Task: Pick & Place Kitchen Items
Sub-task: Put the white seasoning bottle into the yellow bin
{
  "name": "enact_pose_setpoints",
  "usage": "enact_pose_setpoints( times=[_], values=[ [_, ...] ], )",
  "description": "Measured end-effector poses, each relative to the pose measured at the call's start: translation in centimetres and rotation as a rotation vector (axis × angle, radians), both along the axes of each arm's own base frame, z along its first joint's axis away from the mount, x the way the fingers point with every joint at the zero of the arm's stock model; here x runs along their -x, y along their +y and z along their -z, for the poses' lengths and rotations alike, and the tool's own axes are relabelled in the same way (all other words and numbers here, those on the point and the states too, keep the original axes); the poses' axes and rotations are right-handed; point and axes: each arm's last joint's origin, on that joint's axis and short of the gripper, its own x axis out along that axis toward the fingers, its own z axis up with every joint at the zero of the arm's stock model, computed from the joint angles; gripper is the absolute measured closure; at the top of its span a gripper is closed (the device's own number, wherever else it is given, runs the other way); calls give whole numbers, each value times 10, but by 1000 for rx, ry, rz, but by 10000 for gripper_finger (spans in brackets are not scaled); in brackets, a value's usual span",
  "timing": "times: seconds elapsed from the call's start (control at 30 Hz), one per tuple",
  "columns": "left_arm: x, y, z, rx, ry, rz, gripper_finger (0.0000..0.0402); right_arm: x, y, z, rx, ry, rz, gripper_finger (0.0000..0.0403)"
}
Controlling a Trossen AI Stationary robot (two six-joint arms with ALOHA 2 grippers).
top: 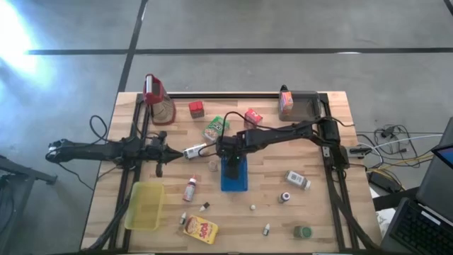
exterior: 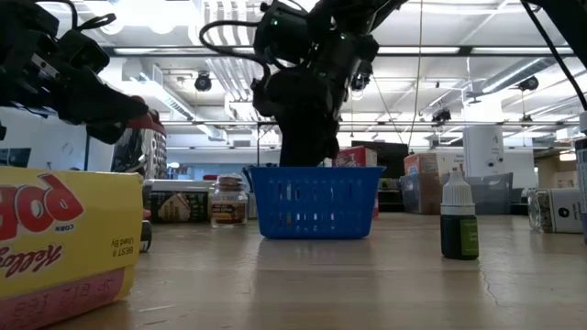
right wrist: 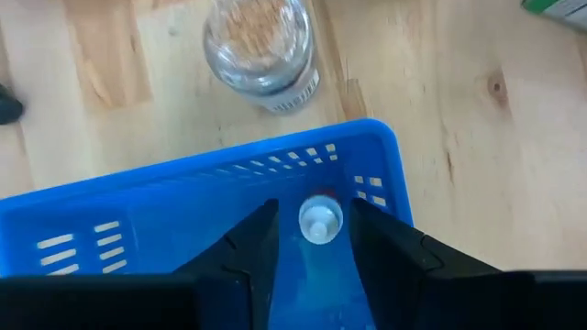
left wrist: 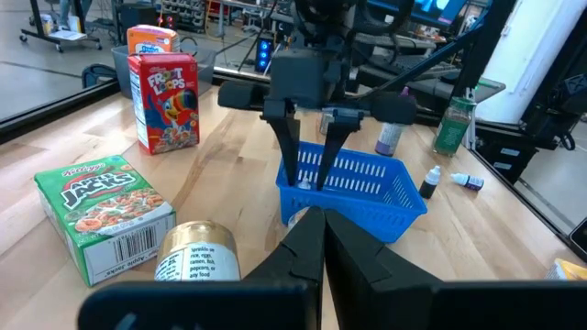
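My right gripper (right wrist: 314,213) points steeply down into the blue perforated tray (top: 235,183) at the table's middle, and its fingers are open. A tiny white-capped bottle (right wrist: 320,221) sits between the fingertips inside the tray, near its far wall, with a little blue showing on either side of it. The left wrist view shows the same gripper (left wrist: 310,179) with its fingers dipped inside the tray (left wrist: 367,183). My left gripper (left wrist: 321,225) waits shut at the table's left, pointing toward the tray.
A clear jar (right wrist: 261,41) stands just beyond the tray. A labelled jar (left wrist: 197,261), a green carton (left wrist: 105,211) and a red carton (left wrist: 165,101) lie between the arms. A yellow bin (top: 145,205), a yellow carton (top: 200,229) and small bottles (top: 297,179) sit nearer the front.
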Motion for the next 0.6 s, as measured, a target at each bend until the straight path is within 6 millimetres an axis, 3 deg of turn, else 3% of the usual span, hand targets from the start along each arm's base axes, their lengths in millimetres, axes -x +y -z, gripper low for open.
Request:
enact_pose_setpoints(
  times=[0.3,0.6],
  values=[
    [0,0,0,0,0,0,390,9,2,-21,-5,26,6,309],
    [0,0,0,0,0,0,390,22,20,-50,-7,-6,-29,354]
  ],
)
